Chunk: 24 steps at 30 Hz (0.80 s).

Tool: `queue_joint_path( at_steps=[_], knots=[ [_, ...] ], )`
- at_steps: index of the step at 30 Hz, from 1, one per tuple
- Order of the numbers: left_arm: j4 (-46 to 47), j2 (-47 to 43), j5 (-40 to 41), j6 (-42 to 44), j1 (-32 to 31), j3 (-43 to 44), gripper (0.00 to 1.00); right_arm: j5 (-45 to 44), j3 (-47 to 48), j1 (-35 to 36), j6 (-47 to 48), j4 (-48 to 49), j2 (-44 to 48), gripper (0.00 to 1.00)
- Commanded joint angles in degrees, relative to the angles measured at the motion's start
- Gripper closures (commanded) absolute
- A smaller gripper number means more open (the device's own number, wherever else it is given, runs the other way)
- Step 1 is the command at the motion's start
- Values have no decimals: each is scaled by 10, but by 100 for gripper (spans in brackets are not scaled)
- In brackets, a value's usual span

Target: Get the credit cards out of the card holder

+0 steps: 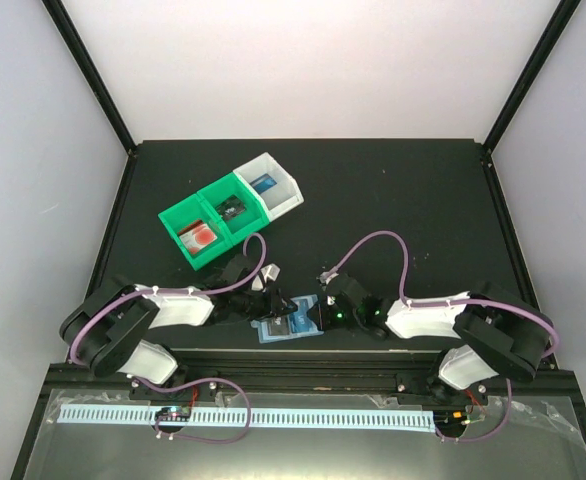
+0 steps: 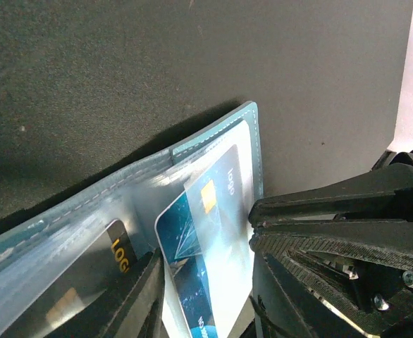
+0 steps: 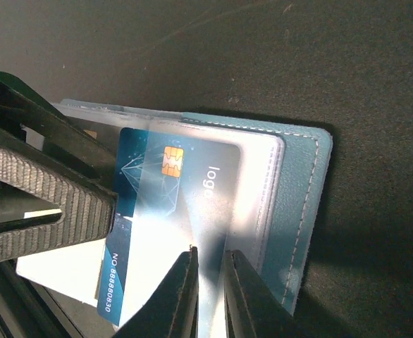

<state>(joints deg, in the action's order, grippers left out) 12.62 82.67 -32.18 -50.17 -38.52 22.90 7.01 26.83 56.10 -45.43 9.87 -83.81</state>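
Observation:
The pale blue card holder (image 1: 291, 331) lies open on the black table between my two grippers. A blue credit card (image 2: 199, 260) (image 3: 164, 204) sticks partway out of its clear pocket. My left gripper (image 2: 206, 310) (image 1: 271, 298) is open at the left edge of that card. A black credit card (image 2: 115, 257) sits in the neighbouring pocket, partly behind the left finger. My right gripper (image 3: 211, 282) (image 1: 323, 312) is pinched narrow on the clear panel of the holder (image 3: 305, 190), at the card's right edge.
A green two-compartment bin (image 1: 195, 214) stands behind the holder, with a red card (image 1: 201, 237) and a dark card (image 1: 231, 208) in it. A white bin (image 1: 283, 180) beside it holds a blue card (image 1: 264, 185). The table's near edge runs just below the holder.

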Motion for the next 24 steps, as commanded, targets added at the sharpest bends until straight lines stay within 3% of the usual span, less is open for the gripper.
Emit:
queue_joint_path(
  at_steps=[1, 7, 17, 24],
  knots=[
    [31, 10, -4, -13, 2, -9, 66, 5, -18, -3, -9, 17, -13, 86],
    [46, 15, -16, -17, 2, -10, 73, 5, -21, -3, -12, 21, -13, 86],
    [47, 20, -12, -21, 2, -14, 98, 2, -25, -4, -15, 22, -12, 86],
    [30, 12, -6, -14, 5, -14, 98, -1, -26, -4, -16, 21, -14, 86]
  ],
)
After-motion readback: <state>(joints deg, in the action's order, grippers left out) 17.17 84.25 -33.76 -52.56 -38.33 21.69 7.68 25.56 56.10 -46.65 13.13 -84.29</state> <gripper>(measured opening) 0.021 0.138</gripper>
